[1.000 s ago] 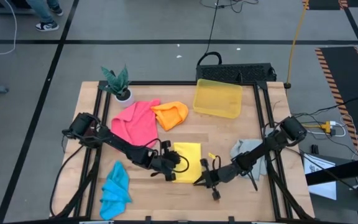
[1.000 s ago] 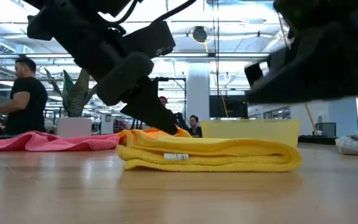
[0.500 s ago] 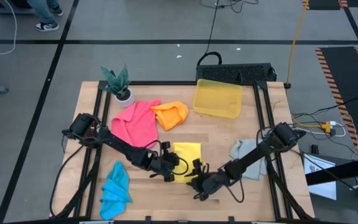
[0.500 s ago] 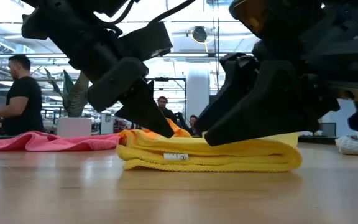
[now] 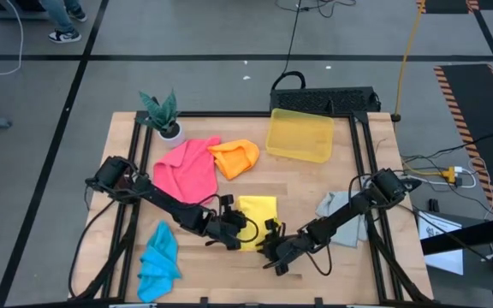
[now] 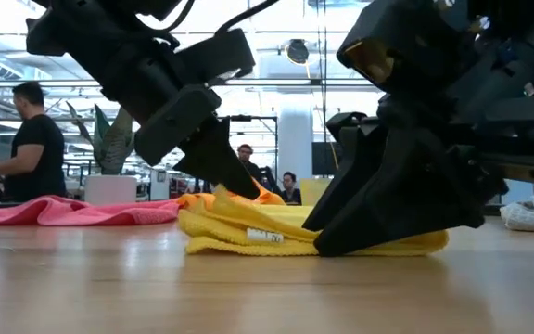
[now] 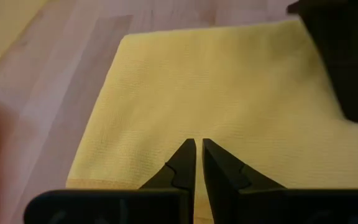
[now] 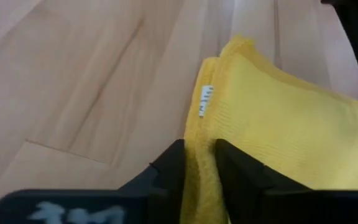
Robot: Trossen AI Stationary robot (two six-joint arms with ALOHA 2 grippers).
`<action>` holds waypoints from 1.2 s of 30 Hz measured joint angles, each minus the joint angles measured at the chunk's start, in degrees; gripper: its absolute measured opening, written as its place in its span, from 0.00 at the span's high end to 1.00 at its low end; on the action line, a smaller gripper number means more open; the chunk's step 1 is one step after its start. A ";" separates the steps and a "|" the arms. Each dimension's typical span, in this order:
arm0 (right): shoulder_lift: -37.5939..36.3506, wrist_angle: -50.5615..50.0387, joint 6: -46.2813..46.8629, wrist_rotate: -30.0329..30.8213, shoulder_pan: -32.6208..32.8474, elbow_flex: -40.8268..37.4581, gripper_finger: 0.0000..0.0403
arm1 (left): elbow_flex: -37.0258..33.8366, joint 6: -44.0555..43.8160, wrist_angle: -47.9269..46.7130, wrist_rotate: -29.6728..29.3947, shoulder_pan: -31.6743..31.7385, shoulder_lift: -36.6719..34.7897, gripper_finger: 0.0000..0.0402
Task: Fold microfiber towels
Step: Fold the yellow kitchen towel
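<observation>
The yellow towel (image 5: 259, 214) lies folded flat on the table's near middle. My left gripper (image 5: 236, 233) is shut, with its tips just above the towel's top near the left edge; it also shows in the left wrist view (image 7: 198, 146). My right gripper (image 5: 270, 248) is down at the towel's near edge and shut on it (image 8: 201, 155). The pink towel (image 5: 187, 167) and orange towel (image 5: 234, 158) lie at the far left. The blue towel (image 5: 157, 261) lies crumpled at the near left, and the grey towel (image 5: 342, 214) at the right. My left gripper holds its shut fingertips (image 7: 190, 149) just above the towel's top face (image 7: 197, 112), slanting down from the table's left. The towel lies on the table under them. My right gripper pinches the towel's near edge (image 8: 199, 134), just short of the white tag (image 8: 205, 101), with several layers between the two fingers. The fingers slant down from the table's right and lie along the edge. The towel rests on the table, its edge bunched up (image 6: 248, 223).
A translucent yellow bin (image 5: 299, 134) stands at the far right and a small potted plant (image 5: 161, 115) at the far left corner. A black metal frame runs along the table's edges. People show in the room behind (image 6: 26, 139).
My right gripper has moved toward the table's left and come down onto the yellow towel's near edge, taking hold of it. The towel's near left part has bunched and risen a little.
</observation>
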 joint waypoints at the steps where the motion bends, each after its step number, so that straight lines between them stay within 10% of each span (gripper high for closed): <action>1: -0.04 0.04 0.00 0.00 -0.12 -0.26 0.84 | -0.01 0.14 0.01 -0.46 -0.21 -0.01 0.92; 15: -5.11 -0.53 3.18 -7.73 1.73 -0.94 0.99 | 0.00 1.38 -2.22 -8.56 -4.94 -1.72 0.92; 36: -5.29 -0.21 6.24 -9.01 2.28 -0.94 0.98 | -0.02 8.08 3.48 12.33 -4.97 2.99 0.92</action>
